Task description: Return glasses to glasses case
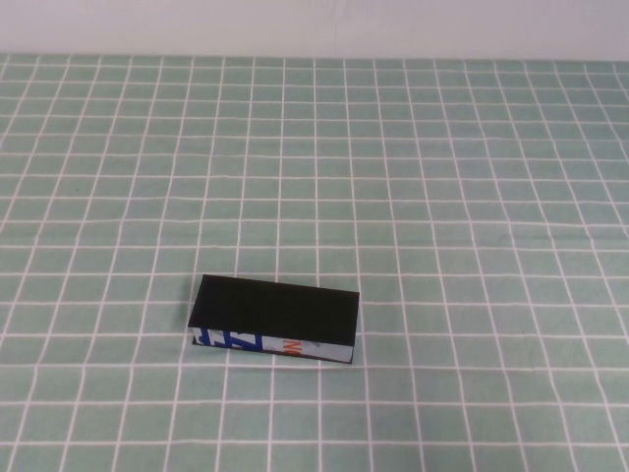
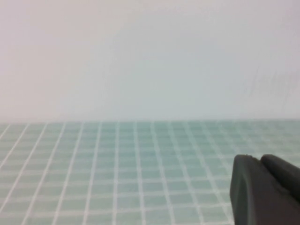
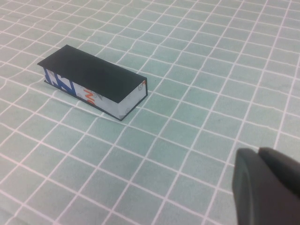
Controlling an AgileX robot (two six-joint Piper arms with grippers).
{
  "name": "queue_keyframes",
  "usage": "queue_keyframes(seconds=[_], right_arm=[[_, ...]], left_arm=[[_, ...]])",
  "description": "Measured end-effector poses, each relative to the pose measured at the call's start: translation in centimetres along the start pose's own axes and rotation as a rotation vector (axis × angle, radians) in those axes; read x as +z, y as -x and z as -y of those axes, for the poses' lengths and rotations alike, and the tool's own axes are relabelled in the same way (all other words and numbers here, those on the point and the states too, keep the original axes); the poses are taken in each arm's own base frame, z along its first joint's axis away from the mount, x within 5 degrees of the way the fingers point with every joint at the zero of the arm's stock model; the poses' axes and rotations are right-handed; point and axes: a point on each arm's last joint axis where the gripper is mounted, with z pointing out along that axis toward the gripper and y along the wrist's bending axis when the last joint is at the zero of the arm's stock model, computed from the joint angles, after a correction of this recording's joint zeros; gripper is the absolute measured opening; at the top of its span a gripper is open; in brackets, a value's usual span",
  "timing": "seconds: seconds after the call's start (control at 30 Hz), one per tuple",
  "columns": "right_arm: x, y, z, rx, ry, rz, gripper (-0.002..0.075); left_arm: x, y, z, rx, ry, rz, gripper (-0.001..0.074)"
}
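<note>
Case: the black case (image 1: 274, 317) lies shut and flat on the surface (image 1: 472, 197), in the near-centre part of the high view, its white front edge with blue and orange print facing the robot.
Glasses: not visible in any view.
Surface: green cloth with a white grid, bare on every side of the case; the far edge meets a pale wall.
Left tool (image 2: 265, 190): only a dark tip shows, above bare cloth; opening cannot be told.
Right tool (image 3: 267, 185): a dark tip shows, well apart from the case (image 3: 93, 82); opening cannot be told.
</note>
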Motion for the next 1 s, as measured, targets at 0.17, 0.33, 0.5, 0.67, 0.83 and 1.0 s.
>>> queue_keyframes(seconds=[0.17,0.33,0.5,0.67,0.83,1.0], right_arm=[[0.0,0.0,0.0,0.0,0.0,0.0,-0.0013],[0.0,0.0,0.0,0.0,0.0,0.0,-0.0013],[0.0,0.0,0.0,0.002,0.001,0.0,-0.0013],[0.0,0.0,0.0,0.002,0.001,-0.002,-0.0013],[0.0,-0.1,0.0,0.002,0.002,-0.011,-0.0013],[0.0,-0.3,0.0,0.002,0.004,-0.032,-0.0013]], left_arm=[[-0.2,-3.5,0.4,0.016,-0.059,0.053,-0.0001],[-0.3,-7.0,0.5,-0.027,-0.078,0.005,-0.0001],[-0.5,-9.0,0.3,-0.049,-0.052,-0.052,-0.0001],[-0.6,-10.5,-0.3,-0.039,0.03,-0.21,-0.0001],[-0.8,-11.0,-0.5,-0.045,0.064,-0.265,-0.0001],[-0.8,-11.0,-0.5,-0.047,0.065,-0.265,-0.0001]])
